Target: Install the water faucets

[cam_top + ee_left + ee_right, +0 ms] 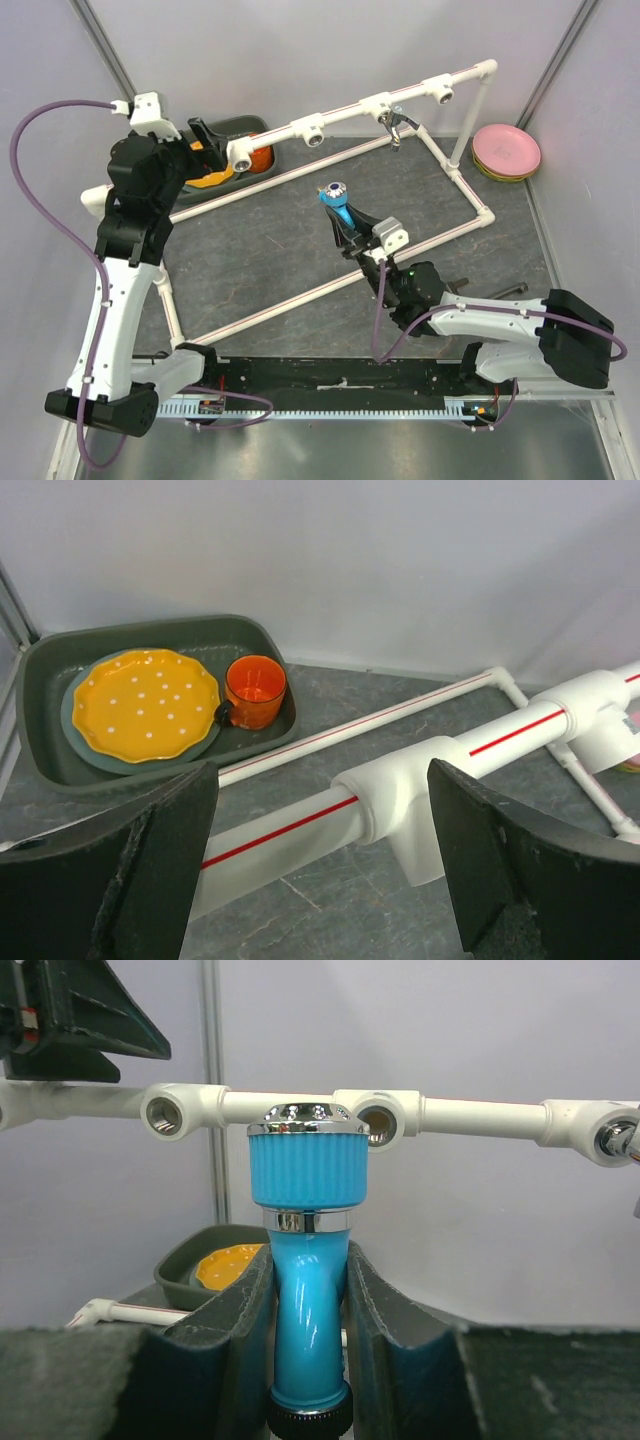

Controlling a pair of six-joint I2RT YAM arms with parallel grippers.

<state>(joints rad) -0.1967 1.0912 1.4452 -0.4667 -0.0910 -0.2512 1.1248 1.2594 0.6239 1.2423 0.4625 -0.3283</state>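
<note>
Right gripper [345, 222]: clenched on the blue faucet [338, 200]. The wrist view shows both fingers pressed against the faucet's [305, 1270] slim body, with the ribbed round knob upright above the fingertips and a dark ring at its lower end between the pads. The faucet is clear of the table and not seated in any socket.

Ahead of this tool, beyond the knob, the raised rail of the pipe frame [480, 1117] crosses the view, with open tee sockets [170, 1112] facing the fingers. Further along the rail, to the tool's right, the chrome faucet [397, 126] sits in a tee.

Left gripper [320, 865]: released, jaws spread wide. The rail crosses beyond both fingertips, not between them. Nothing is grasped.

Beyond the left tool, past a lower pipe, a dark tray [40, 680] holds an orange dotted plate [145, 702] and an orange mug [255, 690].
</note>
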